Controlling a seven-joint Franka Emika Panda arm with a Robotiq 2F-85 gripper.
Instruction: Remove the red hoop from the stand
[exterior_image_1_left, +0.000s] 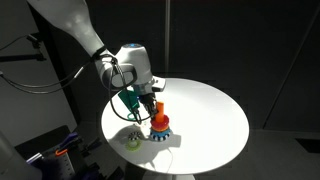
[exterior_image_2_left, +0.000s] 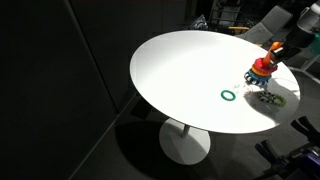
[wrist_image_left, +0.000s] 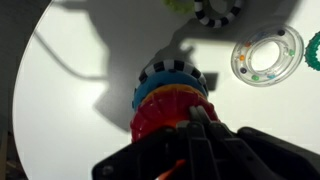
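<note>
The stand (exterior_image_1_left: 160, 130) is on the white round table, with the red hoop (exterior_image_1_left: 160, 122) around its orange-yellow peg (exterior_image_1_left: 160, 104). Both also show in an exterior view, the stand (exterior_image_2_left: 259, 78) and the red hoop (exterior_image_2_left: 260, 69). In the wrist view the red hoop (wrist_image_left: 158, 112) sits above the blue and toothed rim (wrist_image_left: 170, 74). My gripper (wrist_image_left: 200, 120) is right over the hoop with its fingers pressed together, nothing visibly between them. The fingers hide the peg in the wrist view. The gripper also shows in both exterior views (exterior_image_1_left: 151, 101) (exterior_image_2_left: 279, 44).
A pale yellow ring (wrist_image_left: 267, 55) (exterior_image_1_left: 131, 140) lies on the table beside the stand. A thin dark-green ring (exterior_image_2_left: 229, 95) lies further off and shows at the wrist view's edge (wrist_image_left: 314, 50). Another toothed piece (wrist_image_left: 216, 10) lies beyond the stand. The table edge (exterior_image_1_left: 110, 135) is close.
</note>
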